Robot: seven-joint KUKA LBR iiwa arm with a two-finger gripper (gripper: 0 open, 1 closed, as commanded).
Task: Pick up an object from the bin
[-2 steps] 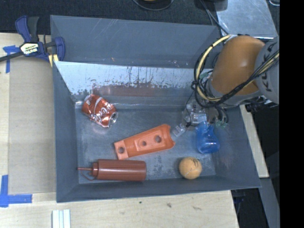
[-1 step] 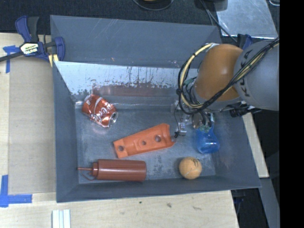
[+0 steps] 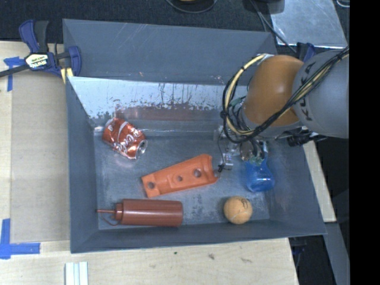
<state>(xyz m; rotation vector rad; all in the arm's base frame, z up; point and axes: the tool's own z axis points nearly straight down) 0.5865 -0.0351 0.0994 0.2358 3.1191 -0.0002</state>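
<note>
Across the floor of the grey metal bin [image 3: 178,97], which is smooth, scuffed sheet with sloping walls, five loose things lie apart from one another. My gripper [image 3: 227,161] hangs at the right of centre, at the right end of the orange bar [image 3: 178,177]; whether my jaws stand apart or together I cannot tell. I judge the orange bar to be the thing nearest to hand. It is a flat, rigid-looking plastic slab with rounded corners and a row of holes, lying at a slant from near-left to far-right across the middle of the floor. I expect it to be light, stiff and somewhat slick, best taken across its narrow width close to the right end, though gripped so far off centre it may swing. Near-left lies a red-brown squeeze bottle [image 3: 148,212] on its side, nozzle to the left, probably soft-walled and apt to roll. Far-left sits a crushed red can [image 3: 123,138], thin dented metal, light and irregular. Just right of my gripper is a blue translucent thing [image 3: 259,178], glossy and likely slippery; its exact kind is unclear. Near-right rests a small tan ball [image 3: 237,210], matt and round, which would roll under a poor grip.
</note>
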